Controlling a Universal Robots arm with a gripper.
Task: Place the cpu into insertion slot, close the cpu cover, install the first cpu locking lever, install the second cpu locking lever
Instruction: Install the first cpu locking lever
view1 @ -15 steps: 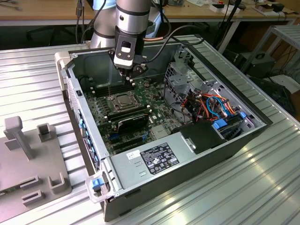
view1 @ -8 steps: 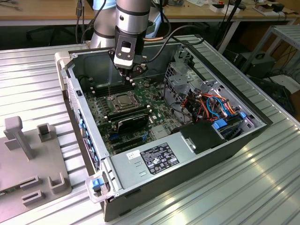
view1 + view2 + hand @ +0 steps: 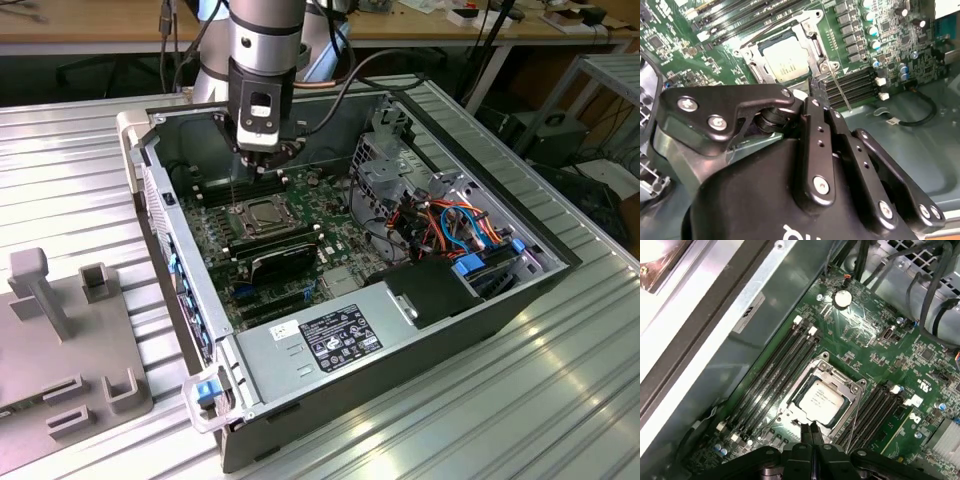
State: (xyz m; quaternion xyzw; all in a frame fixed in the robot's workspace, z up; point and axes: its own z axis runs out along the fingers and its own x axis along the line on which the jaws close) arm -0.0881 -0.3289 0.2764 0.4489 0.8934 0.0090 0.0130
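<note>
In the first wrist view my gripper [image 3: 810, 432] has its two fingertips pressed together with nothing between them, so I read it as clenched and empty. The tips hang over one edge of the insertion slot [image 3: 790, 415], close above its silvery rim. I cannot tell whether they touch it.

Inside the slot the cpu [image 3: 823, 397] lies flat, grey top up. The cpu cover [image 3: 840, 375] is folded down over it, with the chip showing through the window. From that I judge the first two steps done.

Along a neighbouring edge of the slot a thin locking lever [image 3: 855, 415] sticks up at a slant, its free end raised off the board. In the second wrist view it runs just beside my fingertips. I take this lever as the step in hand. I cannot say whether the other lever is latched.

Long black memory slots [image 3: 772, 377] run along two opposite sides of the insertion slot. The green motherboard [image 3: 860, 335] spreads around it inside the open computer case [image 3: 190, 135].

As I judge it, seating the lever calls for setting the closed tips on the rod near its free end and pressing it down flat toward the slot's rim. The rod is thin, so the tips could slide off, and the memory slots beside the insertion slot leave little room.
</note>
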